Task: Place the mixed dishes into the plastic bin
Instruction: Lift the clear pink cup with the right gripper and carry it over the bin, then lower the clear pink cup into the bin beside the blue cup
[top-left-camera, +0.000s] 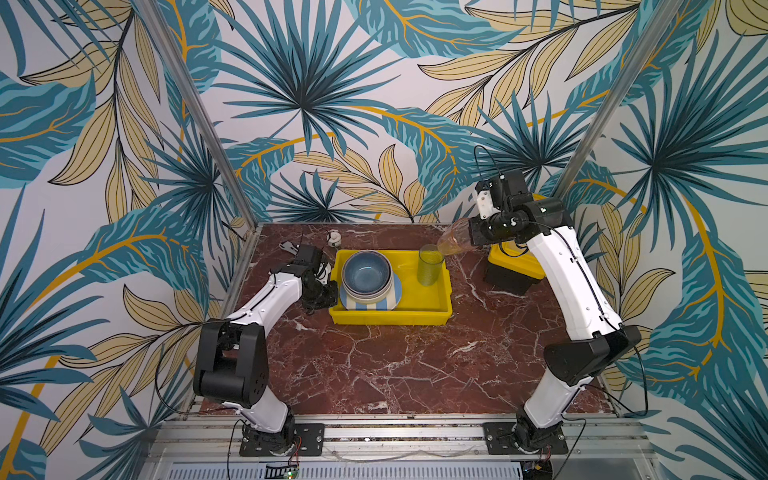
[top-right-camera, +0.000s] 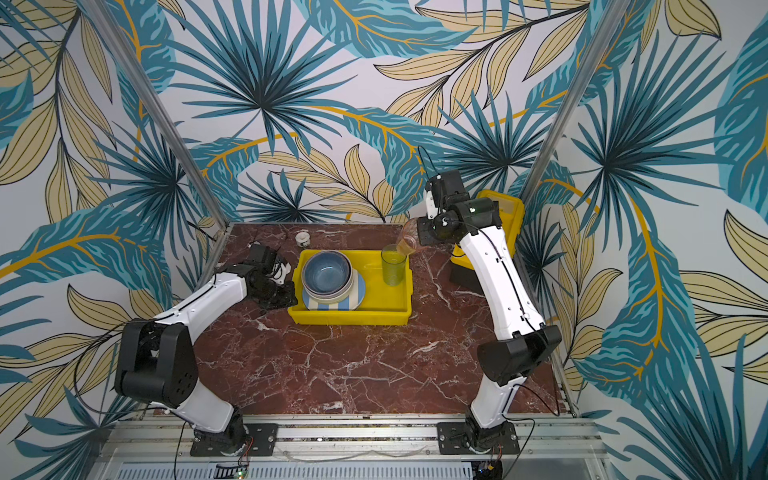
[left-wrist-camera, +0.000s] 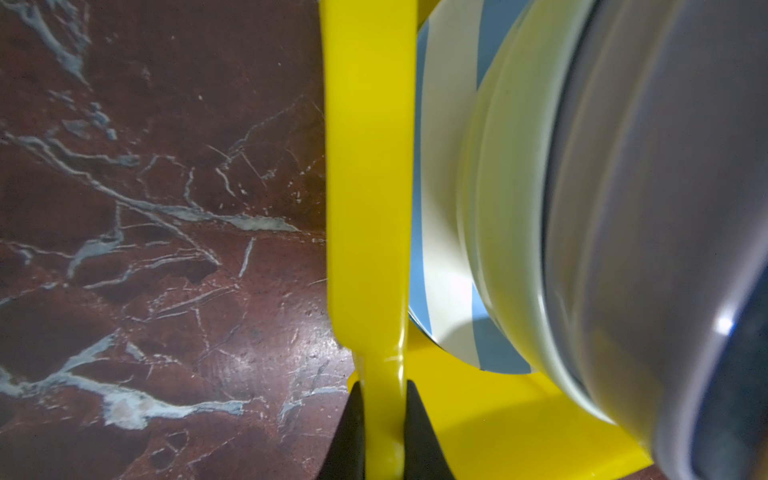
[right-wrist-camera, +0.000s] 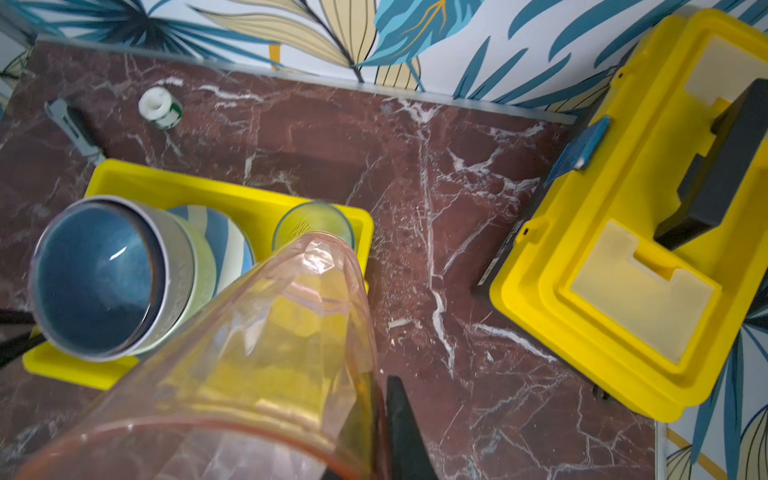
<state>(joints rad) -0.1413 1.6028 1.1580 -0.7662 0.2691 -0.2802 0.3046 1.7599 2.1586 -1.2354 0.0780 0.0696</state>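
Note:
The yellow plastic bin (top-left-camera: 390, 320) (top-right-camera: 349, 318) sits mid-table. Inside it, on the left, a blue bowl (top-left-camera: 365, 272) (right-wrist-camera: 95, 282) is nested in a lilac bowl (left-wrist-camera: 644, 208) and a pale green bowl (left-wrist-camera: 511, 208), all on a blue-and-cream striped plate (top-left-camera: 374, 305) (left-wrist-camera: 444, 187). A clear greenish tumbler (top-left-camera: 430, 266) (right-wrist-camera: 313, 220) stands upright in the bin's back right corner. My left gripper (top-left-camera: 330, 291) (left-wrist-camera: 384, 399) is shut on the bin's left rim (left-wrist-camera: 368, 166). My right gripper (top-left-camera: 473, 232) (right-wrist-camera: 380, 399) is shut on the wall of a clear pinkish tumbler (top-left-camera: 455, 239) (right-wrist-camera: 270, 353). That tumbler is tilted, with its base above the greenish one.
A yellow toolbox (top-left-camera: 515, 266) (right-wrist-camera: 623, 249) with a black handle stands at the back right, close to my right arm. A small white tape roll (top-left-camera: 333, 238) (right-wrist-camera: 160, 106) and a grey utility knife lie behind the bin at the back left.

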